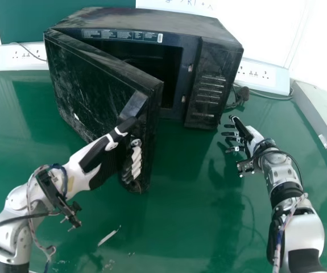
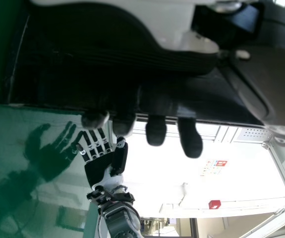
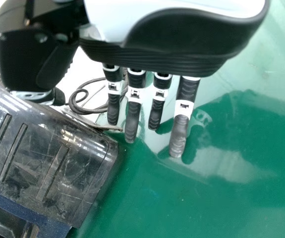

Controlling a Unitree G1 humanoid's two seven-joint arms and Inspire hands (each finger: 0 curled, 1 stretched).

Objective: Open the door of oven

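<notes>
From my seat, the green table [image 1: 191,233] takes up most of the head view, cut off along the bottom. On it sits the black oven [image 1: 146,20], towards the far side, a green board [image 1: 9,23] partly hidden behind it. Its door [image 1: 95,85] stands ajar, swung out on my left; the cavity [image 1: 152,57] is so dark that I can't make out anything inside, and the door covers much of it. The ribbed panel [image 1: 211,85] at the opening's right is plain enough.

My left hand [image 1: 89,162] is at the door's free edge, fingers bent round it, thumb along the outer side; its palm hides part of the lower door, and the exact contact under it I can't see. My right hand [image 1: 254,136] is spread wide with nothing in it, above the table just beside the oven's right side.

Two white power strips [image 1: 21,60] lie behind, each partly covered by the oven. A dark cable [image 1: 241,95] bunches at its right; its far end I can't trace.
</notes>
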